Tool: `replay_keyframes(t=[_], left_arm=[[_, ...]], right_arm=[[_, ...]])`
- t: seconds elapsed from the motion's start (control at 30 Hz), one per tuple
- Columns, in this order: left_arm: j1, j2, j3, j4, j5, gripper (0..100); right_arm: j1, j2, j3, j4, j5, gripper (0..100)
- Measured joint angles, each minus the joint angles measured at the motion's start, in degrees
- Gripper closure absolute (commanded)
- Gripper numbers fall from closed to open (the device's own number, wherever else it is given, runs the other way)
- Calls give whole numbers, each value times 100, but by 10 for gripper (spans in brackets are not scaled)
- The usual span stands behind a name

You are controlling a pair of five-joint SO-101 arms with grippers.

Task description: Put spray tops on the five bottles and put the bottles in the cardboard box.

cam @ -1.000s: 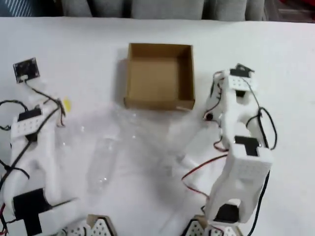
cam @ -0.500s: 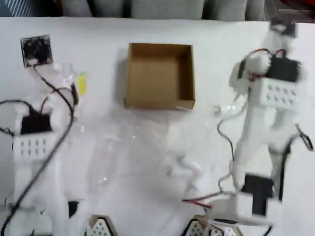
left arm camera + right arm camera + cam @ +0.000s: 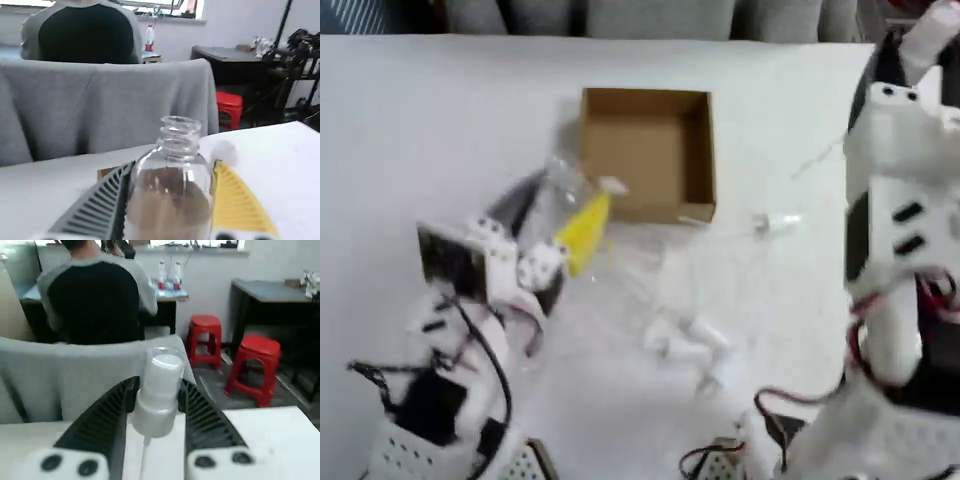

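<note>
Pinched in the left gripper (image 3: 172, 170), between grey and yellow jaws: clear plastic bottle (image 3: 172, 195), neck open, just beside the brown cardboard box (image 3: 698, 150). Clamped in the right gripper (image 3: 159, 387): white plastic spray top (image 3: 157, 400). Loose spray tops (image 3: 685, 338) scattered on the white table (image 3: 470, 110). Behind it all, grey fabric chair backs (image 3: 100, 110) and red plastic stools (image 3: 252, 365).

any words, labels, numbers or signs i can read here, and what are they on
No text is readable in any view.
cardboard box: plain, no print visible.
clear bottle in the left hand: no label on it.
spray top in the right hand: no marking visible.
bottles on the far desk: labels too small and blurred to read.
</note>
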Motion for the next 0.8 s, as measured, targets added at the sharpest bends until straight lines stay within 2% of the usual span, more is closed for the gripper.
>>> replay_keyframes(t=[0.13,0.23,0.43,0.63,0.8], left_arm=[[352,-1108,888,-273,0,978],[404,-1688,1292,-299,0,978],[422,-1934,1793,-299,0,978],[422,-1934,1846,-299,0,978],[422,-1934,1881,-290,0,978]], right_arm=[[-905,-360,0,-413,18,981],[-1873,-510,0,-782,26,981],[-3640,-229,123,-1451,44,983],[-4352,-53,932,-1670,44,983],[-4492,-431,1864,-2048,44,983]])
